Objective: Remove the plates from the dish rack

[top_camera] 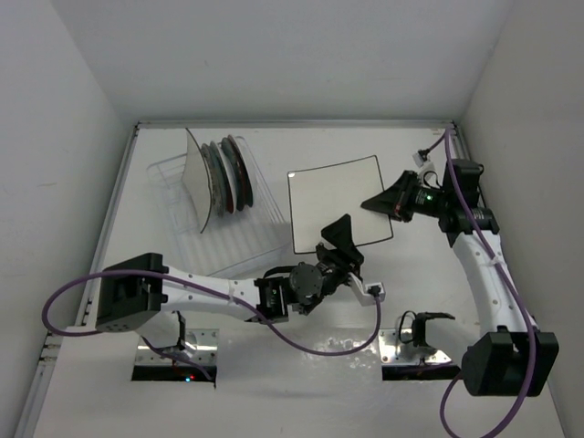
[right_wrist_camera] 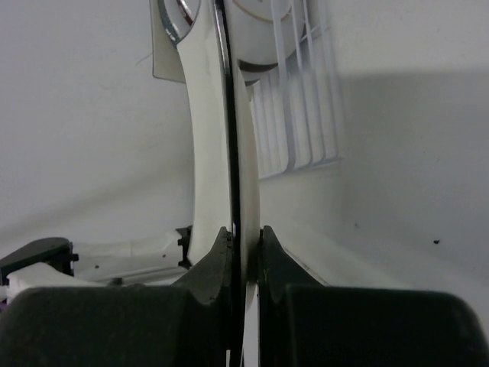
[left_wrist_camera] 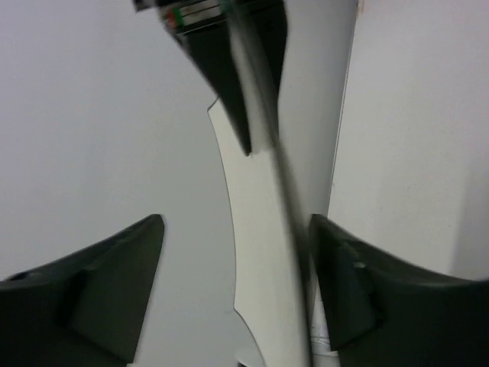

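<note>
here our right fingers (right_wrist_camera: 208, 269) are pinched tight on the rim of the square cream plate (top_camera: 334, 199); our left fingers (left_wrist_camera: 114, 267) gape wide with its edge between them, close beside one; it sits outside the dish rack (top_camera: 233, 246).

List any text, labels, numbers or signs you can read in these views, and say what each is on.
No text is readable in any view.
Coloured strip at the top of the left wrist view: green and red marks, too blurred to read.
Square cream plate: dark rim only, no lettering seen.
Round plates and dish rack: no lettering seen.
</note>
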You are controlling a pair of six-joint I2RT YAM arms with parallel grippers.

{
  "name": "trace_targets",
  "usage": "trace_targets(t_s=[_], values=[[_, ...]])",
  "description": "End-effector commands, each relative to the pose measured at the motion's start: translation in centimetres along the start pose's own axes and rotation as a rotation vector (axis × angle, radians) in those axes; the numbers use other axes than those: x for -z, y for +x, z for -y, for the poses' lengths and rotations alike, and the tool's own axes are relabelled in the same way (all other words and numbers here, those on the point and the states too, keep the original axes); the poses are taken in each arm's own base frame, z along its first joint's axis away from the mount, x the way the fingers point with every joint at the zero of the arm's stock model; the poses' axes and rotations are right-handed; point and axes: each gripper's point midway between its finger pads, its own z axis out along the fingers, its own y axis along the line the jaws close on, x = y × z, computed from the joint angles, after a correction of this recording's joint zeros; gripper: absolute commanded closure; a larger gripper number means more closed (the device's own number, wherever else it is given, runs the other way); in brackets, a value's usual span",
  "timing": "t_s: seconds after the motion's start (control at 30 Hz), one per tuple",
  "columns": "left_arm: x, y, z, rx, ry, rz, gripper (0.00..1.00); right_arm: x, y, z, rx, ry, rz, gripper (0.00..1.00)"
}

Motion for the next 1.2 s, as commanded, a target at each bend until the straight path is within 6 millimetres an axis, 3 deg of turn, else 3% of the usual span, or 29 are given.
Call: trace_targets(t_s=[0.0,0.13,0.2,0.37,0.4,0.5,0.6,0.67,0.8,0.83,0.87,0.9,0.97,1.0,1.13,1.17], values=[[1.0,0.3,-6.8,0.175,-0.211,-0.029,0.22,0.6,-4.5,-0.6,0.145,0.003,0.210,1.00],[1.3,1.4,-6.7,0.243,-0.191,-0.101,0.08,1.5,-7.1,0.7,0.073,0.047,0.346,1.00],[1.6,2.0,-6.0,0.239,-0.160,-0.124,0.06,1.7,-8.3,0.7,0.055,0.035,0.402,1.00],[3.1,3.3,-4.3,0.282,-0.054,-0.191,0.01,3.0,-12.2,3.1,-0.013,0.124,0.599,1.00],[3.4,3.7,-3.4,0.261,-0.010,-0.219,0.00,3.2,-12.6,3.7,-0.025,0.144,0.628,1.00],[4.5,4.7,-3.5,0.315,0.015,-0.308,0.00,4.8,-14.5,6.3,-0.054,0.236,0.805,1.00],[5.5,7.6,-5.0,0.410,-0.084,-0.461,0.00,6.0,-16.2,8.7,-0.093,0.301,0.946,1.00],[6.1,9.3,-6.3,0.519,-0.164,-0.546,0.00,6.3,-17.4,9.1,-0.099,0.282,1.017,1.00],[6.9,13.5,-8.4,0.660,-0.285,-0.727,0.00,7.6,-18.3,12.9,-0.142,0.371,1.166,1.00],[7.2,14.3,-10.3,0.729,-0.350,-0.752,0.00,7.5,-18.5,13.9,-0.173,0.376,1.187,1.00],[7.6,15.5,-11.2,0.847,-0.462,-0.793,0.00,7.7,-19.1,13.8,-0.170,0.348,1.227,1.00],[8.5,18.0,-13.2,0.880,-0.517,-0.863,0.00,8.0,-19.2,14.6,-0.186,0.362,1.258,1.00],[8.7,21.0,-13.7,1.096,-0.549,-0.887,0.00,7.5,-19.5,16.3,-0.206,0.388,1.279,1.00],[8.8,21.4,-14.0,1.188,-0.548,-0.858,0.00,7.0,-19.6,17.7,-0.226,0.420,1.289,1.00],[10.7,23.0,-14.6,1.226,-0.604,-0.855,0.00,6.1,-19.4,20.4,-0.297,0.451,1.328,1.00],[11.1,23.5,-14.1,1.215,-0.604,-0.874,0.00,5.1,-19.0,21.3,-0.312,0.478,1.315,1.00]])
